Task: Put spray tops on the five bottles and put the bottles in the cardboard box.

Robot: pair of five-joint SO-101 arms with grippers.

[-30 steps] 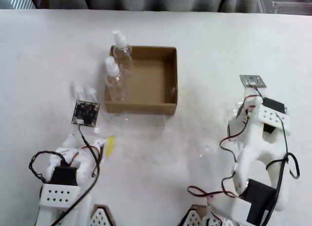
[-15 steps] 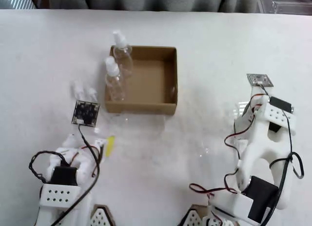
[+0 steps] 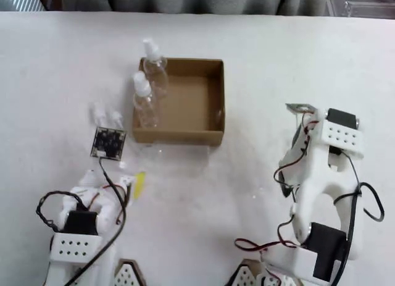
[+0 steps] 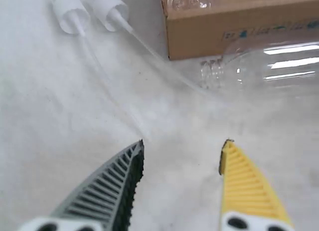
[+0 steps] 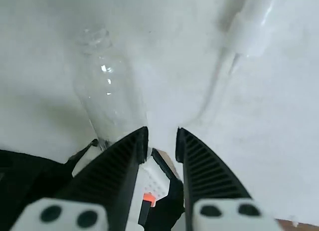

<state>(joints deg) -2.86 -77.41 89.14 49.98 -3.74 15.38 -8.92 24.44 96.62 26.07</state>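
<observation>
Bottle [image 4: 269, 61] cut off, left claw [image 4: 184, 142] (spread)

The left hand [image 4: 182, 145] has its grey and yellow fingers [image 4: 112, 188] spread wide; the left arm [image 3: 83, 221] sits folded low behind it. The right hand [image 5: 162, 133] has black fingers [image 5: 119, 166] a narrow gap apart, nothing between them; the right arm [image 3: 321, 175] arches up behind it.

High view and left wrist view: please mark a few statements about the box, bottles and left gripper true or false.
1. Two topped bottles stand upright at one wall of the cardboard box. True.
2. The left gripper is shut on a spray top. False: it is open and empty; two loose spray tops lie on the table ahead of it.
3. An uncapped bottle lies on its side outside the box. True.
4. The box is tipped on its side. False: it sits open side up.
</observation>
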